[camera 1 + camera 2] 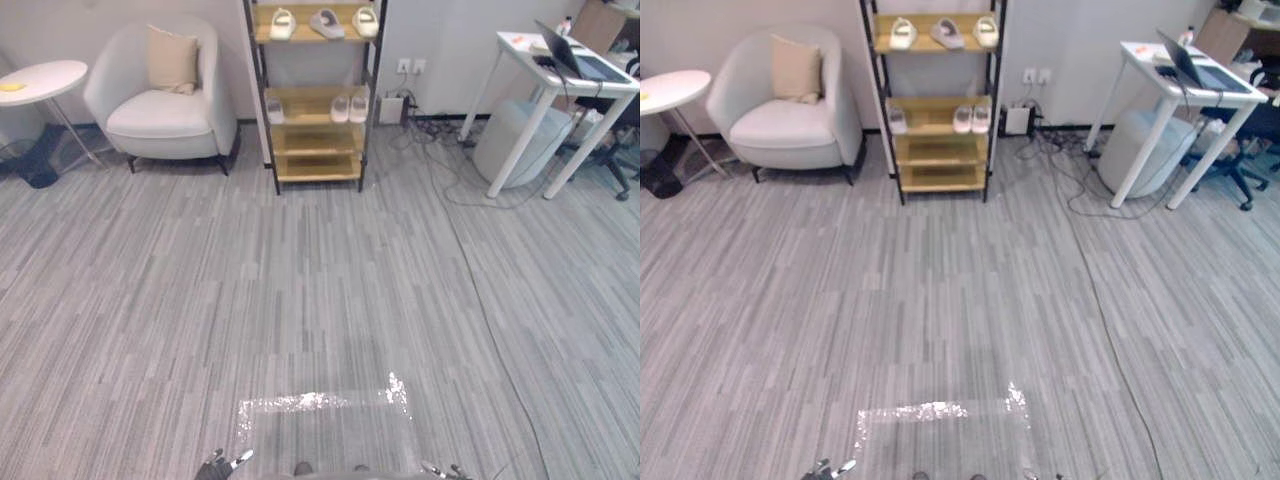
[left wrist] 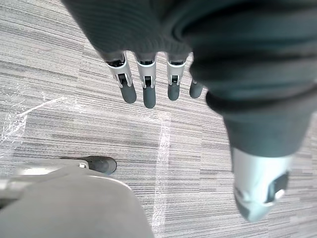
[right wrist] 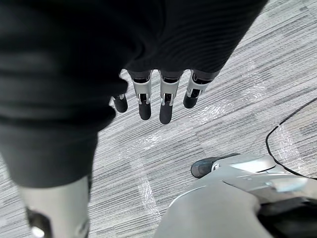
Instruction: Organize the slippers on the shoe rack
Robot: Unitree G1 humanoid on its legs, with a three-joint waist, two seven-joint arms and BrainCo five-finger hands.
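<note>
The wooden shoe rack [image 1: 316,150] with a black frame stands against the far wall. Its top shelf holds a cream slipper [image 1: 282,23], a grey slipper [image 1: 327,22] and another cream slipper [image 1: 366,21]. On the second shelf lie a single pale slipper [image 1: 275,110] at the left and a pale pair [image 1: 350,108] at the right. The two lower shelves are bare. My left hand [image 2: 147,89] and right hand [image 3: 166,105] hang low at my sides, far from the rack, fingers straight and holding nothing.
A white armchair [image 1: 165,100] with a cushion stands left of the rack, beside a round side table [image 1: 42,80]. A white desk [image 1: 560,75] with a laptop and an office chair stand at the right. Cables [image 1: 450,190] trail on the floor. A taped rectangle [image 1: 325,405] marks the carpet near me.
</note>
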